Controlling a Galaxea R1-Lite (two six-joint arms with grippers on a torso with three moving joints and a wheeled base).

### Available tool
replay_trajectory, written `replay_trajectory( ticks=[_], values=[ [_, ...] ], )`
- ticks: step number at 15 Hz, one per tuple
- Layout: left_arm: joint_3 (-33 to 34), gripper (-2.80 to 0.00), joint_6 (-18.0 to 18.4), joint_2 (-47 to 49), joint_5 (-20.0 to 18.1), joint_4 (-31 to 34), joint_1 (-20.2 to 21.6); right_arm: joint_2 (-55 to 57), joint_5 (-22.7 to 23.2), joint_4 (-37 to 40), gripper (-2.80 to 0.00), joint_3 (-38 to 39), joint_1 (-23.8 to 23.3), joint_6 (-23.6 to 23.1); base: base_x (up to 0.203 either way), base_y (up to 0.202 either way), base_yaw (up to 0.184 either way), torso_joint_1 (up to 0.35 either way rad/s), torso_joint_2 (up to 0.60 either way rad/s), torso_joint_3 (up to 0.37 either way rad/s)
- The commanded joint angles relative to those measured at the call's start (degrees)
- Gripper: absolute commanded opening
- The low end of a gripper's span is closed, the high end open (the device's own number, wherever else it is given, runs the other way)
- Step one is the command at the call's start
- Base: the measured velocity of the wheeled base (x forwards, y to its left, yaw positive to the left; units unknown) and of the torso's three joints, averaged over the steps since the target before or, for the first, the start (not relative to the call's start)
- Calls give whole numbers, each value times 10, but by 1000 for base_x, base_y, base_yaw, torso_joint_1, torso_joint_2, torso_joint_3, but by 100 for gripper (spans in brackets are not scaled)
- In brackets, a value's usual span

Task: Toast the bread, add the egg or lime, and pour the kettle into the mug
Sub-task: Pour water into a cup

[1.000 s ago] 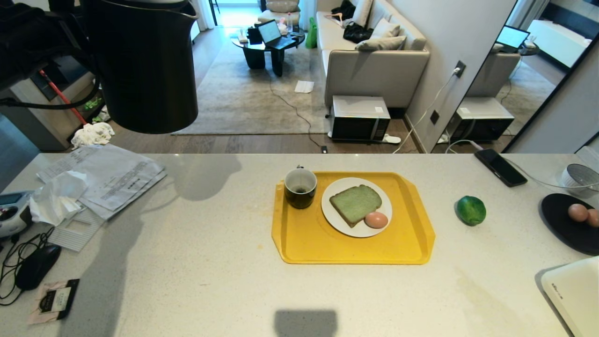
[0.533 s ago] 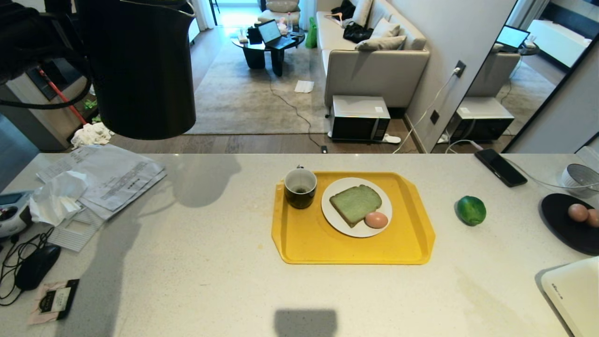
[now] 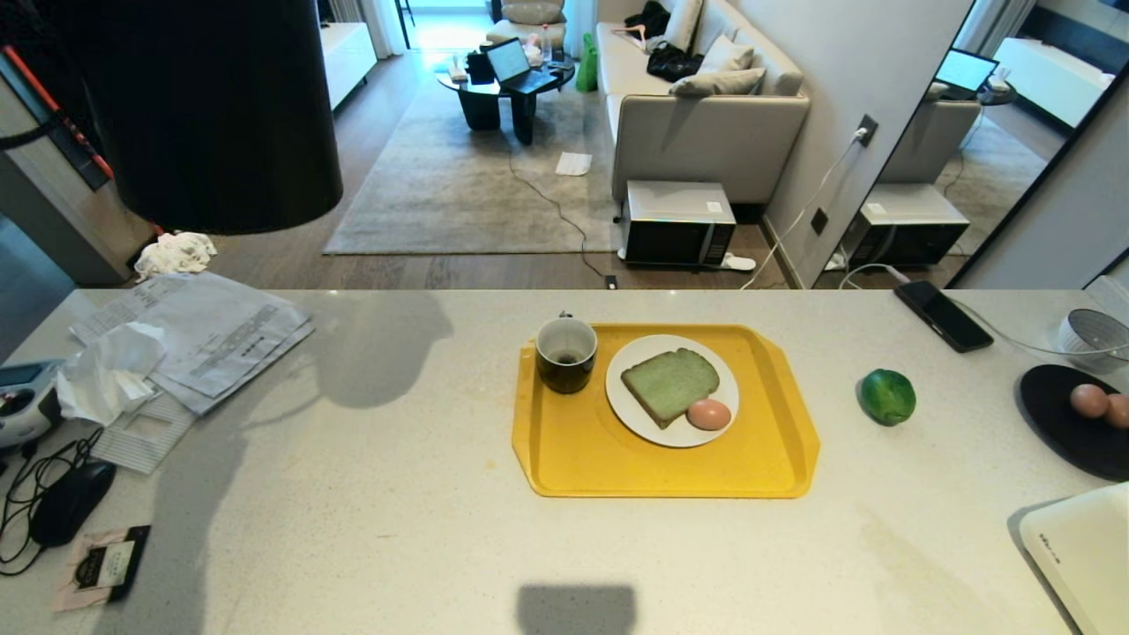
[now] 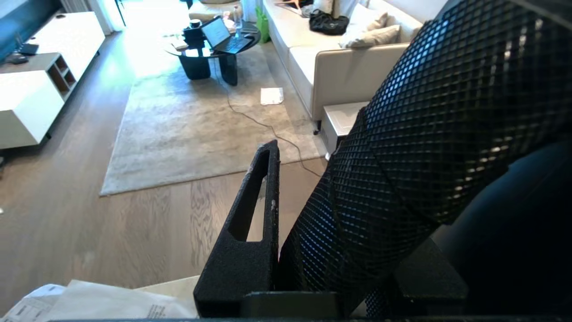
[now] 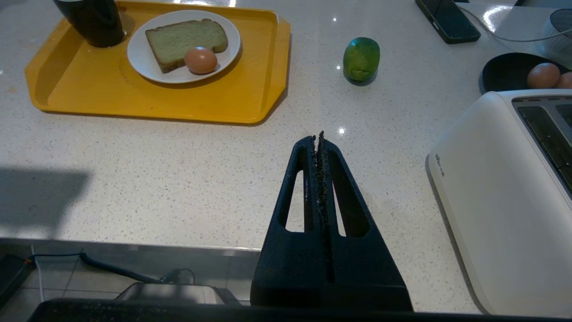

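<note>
Pouring step: your left gripper (image 4: 286, 214) clamps the kettle (image 3: 212, 115) aloft far left; carry it right over the mug (image 3: 566, 354); right gripper (image 5: 320, 136) closed, empty.

Bright daylight; soft shadows on the counter (image 3: 370, 547); all sharp.

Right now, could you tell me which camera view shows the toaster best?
The right wrist view: the white toaster fills its side, with slots visible on top. The head view catches only a corner at the frame's edge, and the left wrist view shows none of it.
</note>
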Motion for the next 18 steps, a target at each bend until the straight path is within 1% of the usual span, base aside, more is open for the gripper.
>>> replay_trajectory(
  ticks=[1,6,7,9,14,16,18],
  values=[
    [-7,-280,0,-8,2,11,1,0,0,0,-280,0,0,0,0,0,0,0,0,0],
    [-9,-280,3,3,2,13,4,0,0,0,-280,0,0,0,0,0,0,0,0,0],
    [-9,-280,9,8,2,13,3,0,0,0,-280,0,0,0,0,0,0,-6,0,-102],
    [-6,-280,24,14,2,12,3,0,0,0,-280,0,0,0,0,0,0,-1,0,-155],
    [-5,-280,29,16,1,12,3,0,0,0,-280,0,0,0,0,0,0,5,2,-194],
    [-5,-280,43,17,1,12,2,0,0,0,-280,0,0,0,0,0,0,4,3,-194],
    [-4,-280,49,17,0,13,1,0,0,0,-280,0,0,0,0,0,0,5,3,-194]
  ],
)
